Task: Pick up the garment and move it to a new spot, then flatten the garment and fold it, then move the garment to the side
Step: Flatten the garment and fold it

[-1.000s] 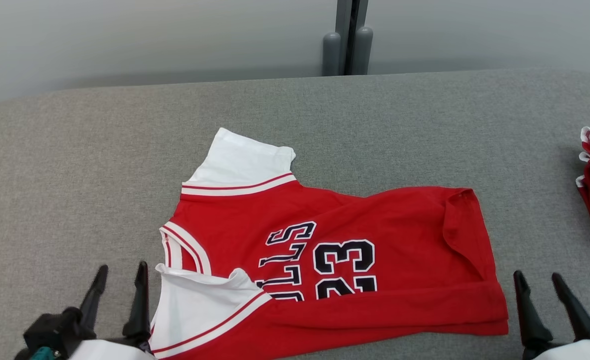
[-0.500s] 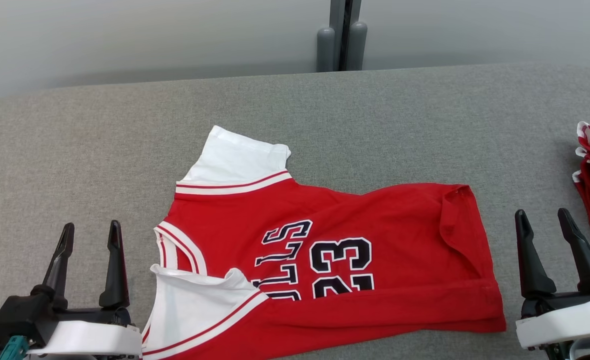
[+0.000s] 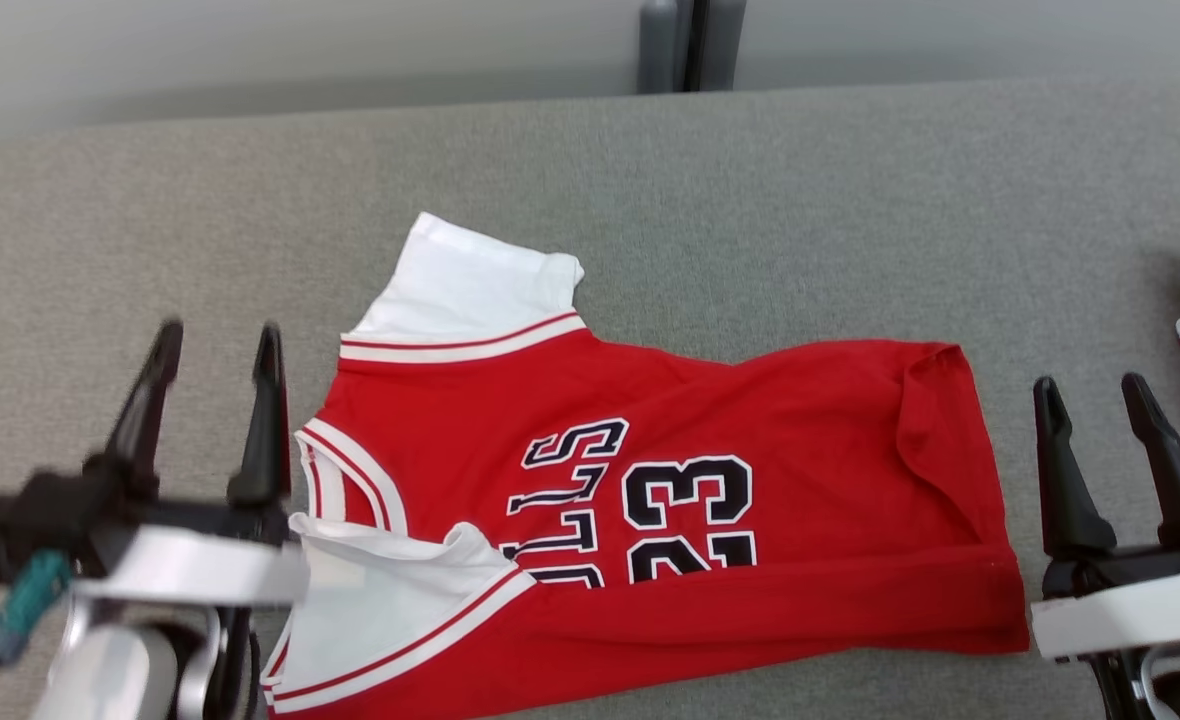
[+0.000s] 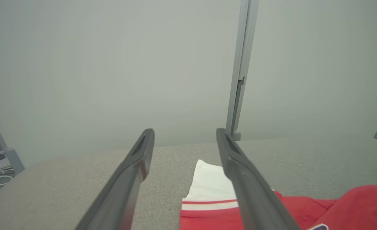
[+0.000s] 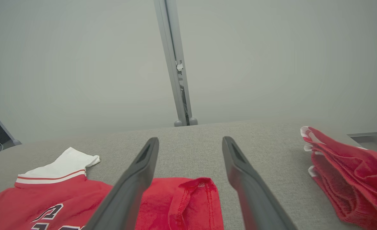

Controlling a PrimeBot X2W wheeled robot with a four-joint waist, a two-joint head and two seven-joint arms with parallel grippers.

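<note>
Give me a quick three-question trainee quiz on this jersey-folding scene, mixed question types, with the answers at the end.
1. True or false: the left gripper is shut on the red jersey.
2. Which number is printed on the red jersey? A 23, B 32, C 45.
3. Fill in: the right gripper has its jaws ___.
Key: 1 false; 2 A; 3 open.

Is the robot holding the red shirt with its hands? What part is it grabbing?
Nothing is held. The left gripper and right gripper both have open, empty jaws, and the red jersey lies on the grey table between them.
</note>
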